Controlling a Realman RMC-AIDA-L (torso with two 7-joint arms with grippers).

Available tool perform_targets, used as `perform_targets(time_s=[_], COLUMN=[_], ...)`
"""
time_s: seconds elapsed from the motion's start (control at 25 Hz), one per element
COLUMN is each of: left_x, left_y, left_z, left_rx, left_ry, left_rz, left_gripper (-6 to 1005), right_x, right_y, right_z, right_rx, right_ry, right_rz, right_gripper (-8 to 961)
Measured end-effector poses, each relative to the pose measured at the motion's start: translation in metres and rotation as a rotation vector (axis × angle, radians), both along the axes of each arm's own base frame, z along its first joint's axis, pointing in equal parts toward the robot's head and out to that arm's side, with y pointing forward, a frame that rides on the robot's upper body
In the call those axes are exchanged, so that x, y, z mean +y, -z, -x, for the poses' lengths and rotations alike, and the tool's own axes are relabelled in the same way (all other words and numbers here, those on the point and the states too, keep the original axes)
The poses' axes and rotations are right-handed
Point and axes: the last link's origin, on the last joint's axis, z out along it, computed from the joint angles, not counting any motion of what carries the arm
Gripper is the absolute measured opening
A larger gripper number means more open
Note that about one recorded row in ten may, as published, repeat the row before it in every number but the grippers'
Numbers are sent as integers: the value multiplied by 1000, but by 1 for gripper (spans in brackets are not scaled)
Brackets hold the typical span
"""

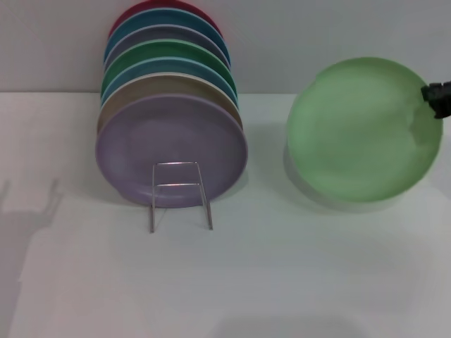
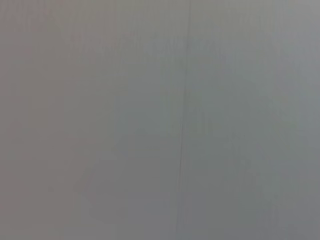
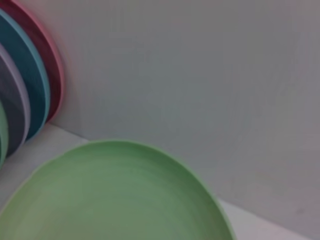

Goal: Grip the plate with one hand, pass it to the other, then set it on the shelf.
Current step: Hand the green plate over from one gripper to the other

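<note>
Showing the plate held up on the desk's right side, with the hand-over not yet made.

Head view, plate: the plate (image 1: 363,130) is tilted up, its face toward the camera, over the right part of the desk (image 1: 232,282), near the back edge.
Head view, right gripper: the right gripper (image 1: 438,98) touches the plate's right rim at the picture's edge; it appears clamped on that rim, judged from the raised plate.
Head view, shelf: the shelf (image 1: 180,193) stands left of centre, its front loop before the lilac plate (image 1: 171,150) that heads a row of stacked plates (image 1: 169,63).
Head view, key relation: the plate's free left rim faces the shelf and the left side.
Left wrist view: only a blank grey surface; the left gripper is not seen.
Right wrist view: the plate's rim (image 3: 150,150) arcs close below the camera, the stacked plates beyond it; no fingers show.
</note>
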Motion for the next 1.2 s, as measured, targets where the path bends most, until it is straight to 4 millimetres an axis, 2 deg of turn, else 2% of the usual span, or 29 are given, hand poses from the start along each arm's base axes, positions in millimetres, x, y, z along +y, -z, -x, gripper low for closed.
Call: perform_targets(time_s=[0.24, 0.6, 1.2], left_x=[-1, -4, -4], left_y=[0, 0, 0], left_z=[1, 1, 1], left_rx=[0, 0, -2], left_ry=[-1, 2, 0], left_rz=[2, -3, -1], left_gripper=[858, 858, 858], right_x=[0, 1, -8], right_y=[8, 20, 51], right_z=[9, 14, -1], right_rx=[-107, -141, -122], right_ry=[-90, -198, -285], right_rz=[-59, -161, -317], right_gripper=[17, 17, 16])
